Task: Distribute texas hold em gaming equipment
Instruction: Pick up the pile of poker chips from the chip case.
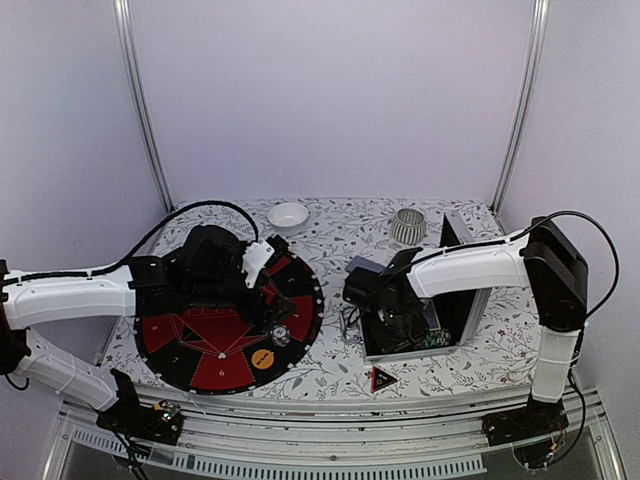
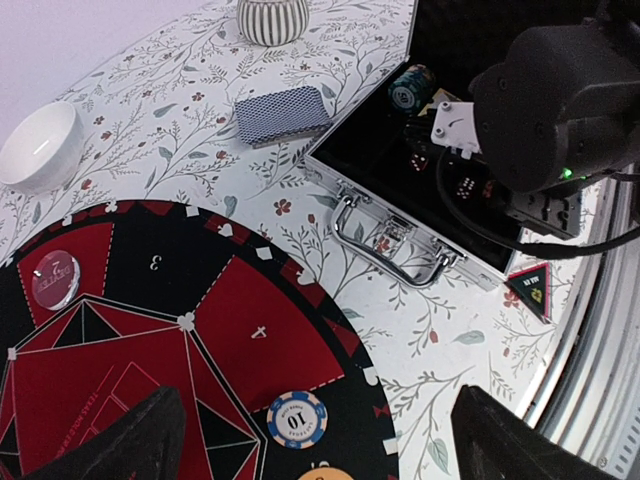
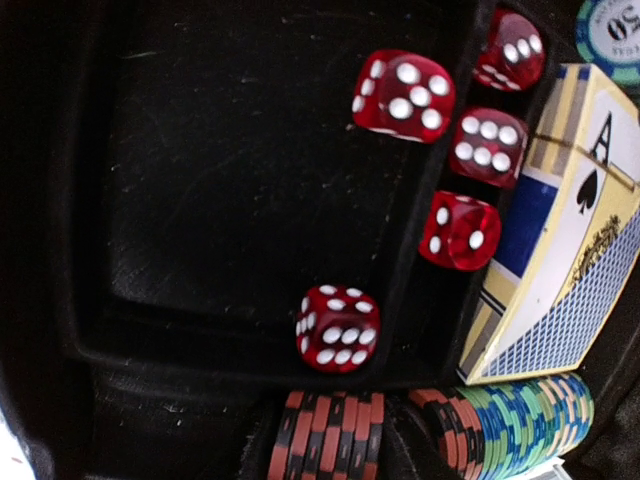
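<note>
left pincer (image 2: 318,400) hangs released & empty over the round black-and-red felt poker mat (image 1: 170,335), fingers spread wide. a blue-and-white striped poker chip marked 10 (image 2: 297,418) lies flat on the mat just under the gap, a touch toward 7 o'clock in the l wrist view. a deck of grey-blue patterned-back cards (image 2: 283,113) sits on the floral cloth at 12 o'clock, beside the open aluminium case (image 2: 345,180). a red triangular marker (image 2: 532,290) lies at 3 o'clock, near the case's front corner.

right pincer (image 1: 392,318) is down inside the case. its fingers are partly shut, but cannot tell if it's grasping anything.

r wrist view: 5 red see-through dice (image 3: 337,328), 1 alone near centre, 4 clustered at 1-2 o'clock. stacks of striped poker chips (image 3: 520,420) lie on edge at 6 o'clock, long axis running 9-to-3. a card box w/ an ace of spades (image 3: 560,250) is at 3 o'clock.

judgement: the next pick comes from the case. r arm is right on it, l arm well apart. the red-and-black chips lie between the pincer's fingers, so jaws should prob bite along the 9-to-3 axis.
</note>
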{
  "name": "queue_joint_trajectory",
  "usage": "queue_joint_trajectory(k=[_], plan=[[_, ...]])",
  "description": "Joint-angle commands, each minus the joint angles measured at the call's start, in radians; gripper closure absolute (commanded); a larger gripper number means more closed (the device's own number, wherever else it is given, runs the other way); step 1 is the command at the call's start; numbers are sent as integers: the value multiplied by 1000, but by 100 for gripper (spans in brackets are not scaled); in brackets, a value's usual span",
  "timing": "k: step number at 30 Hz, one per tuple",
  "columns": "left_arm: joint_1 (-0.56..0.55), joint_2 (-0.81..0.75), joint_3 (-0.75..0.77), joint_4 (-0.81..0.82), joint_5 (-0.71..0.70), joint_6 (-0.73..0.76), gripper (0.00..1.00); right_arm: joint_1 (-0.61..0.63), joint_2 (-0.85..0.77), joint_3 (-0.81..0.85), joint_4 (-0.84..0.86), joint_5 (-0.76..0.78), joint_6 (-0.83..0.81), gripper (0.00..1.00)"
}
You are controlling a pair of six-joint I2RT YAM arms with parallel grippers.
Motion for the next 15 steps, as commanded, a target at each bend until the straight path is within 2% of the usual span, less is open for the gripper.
queue_joint_trajectory(k=[1,5,6,15], plan=[[1,-3,-6,-11,-5,3,5,-27,-16,-35,2,-17,-1,72],[2,-20,-5,-1,3,9,5,-28,-35,-15,8,-27,-8,94],[2,-28,-5,6,5,11,5,-29,-42,-7,6,-29,-11,96],[-12,-178,-55,165,76,112,9,-64,-208,116,-12,-95,-67,97]])
